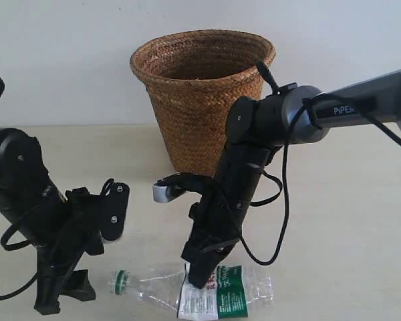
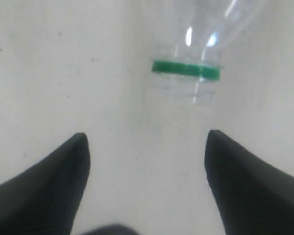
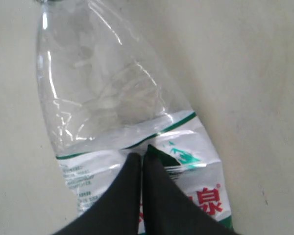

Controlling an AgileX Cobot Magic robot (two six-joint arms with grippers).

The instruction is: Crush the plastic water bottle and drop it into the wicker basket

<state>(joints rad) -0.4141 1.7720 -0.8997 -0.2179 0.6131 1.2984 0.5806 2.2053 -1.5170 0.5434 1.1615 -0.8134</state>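
The plastic water bottle (image 1: 217,295) lies on its side on the table near the front edge, its green cap ring (image 1: 120,281) pointing left. My right gripper (image 1: 199,277) is shut, and its joined tips rest on the creased white-and-green label (image 3: 196,161) from above. The clear body (image 3: 103,88) looks dented. My left gripper (image 1: 65,297) stands open just left of the bottle's neck; in its wrist view the green ring (image 2: 186,68) lies a little beyond the spread fingers (image 2: 73,166), apart from them. The wicker basket (image 1: 200,93) stands upright behind the right arm.
A pale wall runs close behind the basket. Black cables (image 1: 281,194) hang from the right arm over the table. The left arm's bulky links (image 1: 27,180) fill the left side. The bottle lies close to the table's front edge.
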